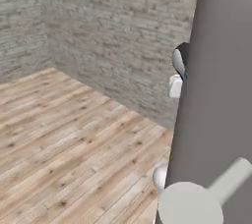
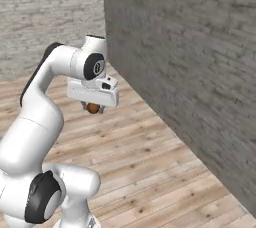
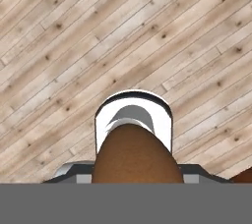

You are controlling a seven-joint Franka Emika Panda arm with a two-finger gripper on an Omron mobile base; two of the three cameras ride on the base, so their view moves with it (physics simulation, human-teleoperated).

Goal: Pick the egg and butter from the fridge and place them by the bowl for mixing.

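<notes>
Room: bare space with a plank wood floor [image 2: 150,157] and grey brick walls [image 2: 190,72]; a tall grey panel [image 1: 221,95] close on the right of the left base view, which I cannot identify for sure.
Arm: white Franka arm [image 2: 40,117] folded over the floor, wrist turned down, well away from the brick wall.
Gripper: the gripper [image 2: 93,108] hangs under the wrist, its fingers closed narrowly on a small brown thing.
Egg: the egg [image 2: 92,108] sits just below the hand, well above the floor; in the hand view it bulges up between the fingers [image 3: 133,156].
Why held so: pinched across its widest part, likely so the rounded shell cannot roll out while the base drives.
Long axis: seems to run along the gripper's reach, narrower end away from the palm, pointing at the floor.
Task stage: judged as carrying the egg from fridge to bowl; butter remains to fetch.
Risk: a firm squeeze could crack it; a loose one lets it slip.
</notes>
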